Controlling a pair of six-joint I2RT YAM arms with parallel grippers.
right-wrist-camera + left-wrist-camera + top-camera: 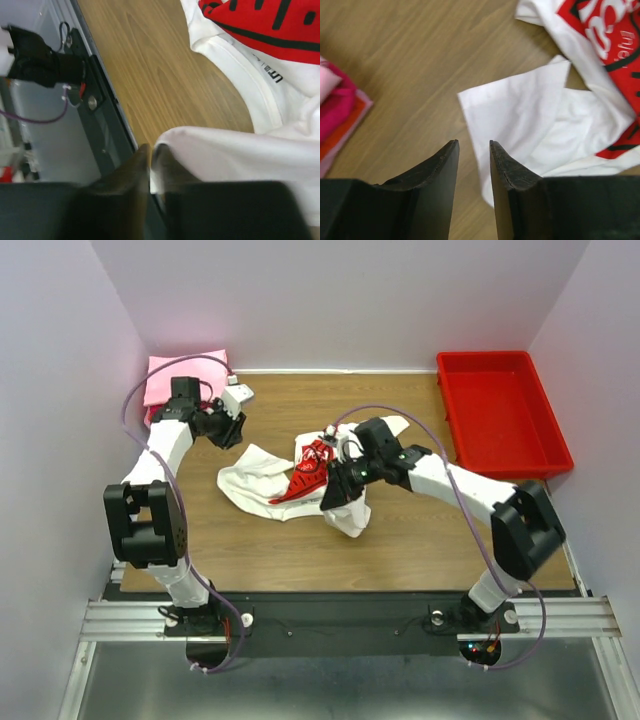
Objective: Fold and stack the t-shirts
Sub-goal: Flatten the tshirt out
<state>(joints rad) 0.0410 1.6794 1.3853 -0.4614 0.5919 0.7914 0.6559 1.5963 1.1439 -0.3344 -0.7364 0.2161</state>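
A white t-shirt point(255, 480) with a red printed graphic point(310, 475) lies crumpled mid-table. It also shows in the left wrist view point(535, 115) and the right wrist view point(260, 100). My right gripper point(340, 495) is opening around a fold of the white shirt point(235, 150) and holds that part raised, with cloth draped over one finger point(172, 167). My left gripper point(232, 433) hovers above the table just left of the shirt's edge, slightly open and empty point(474, 146). A folded stack of pink and red tees point(185, 375) lies at the far left corner and shows in the left wrist view point(335, 110).
A rigid red plastic tray point(500, 410) stands at the far right. The table's near edge and black mounting rail point(100, 125) show below the right gripper. Purple walls close in the back and sides.
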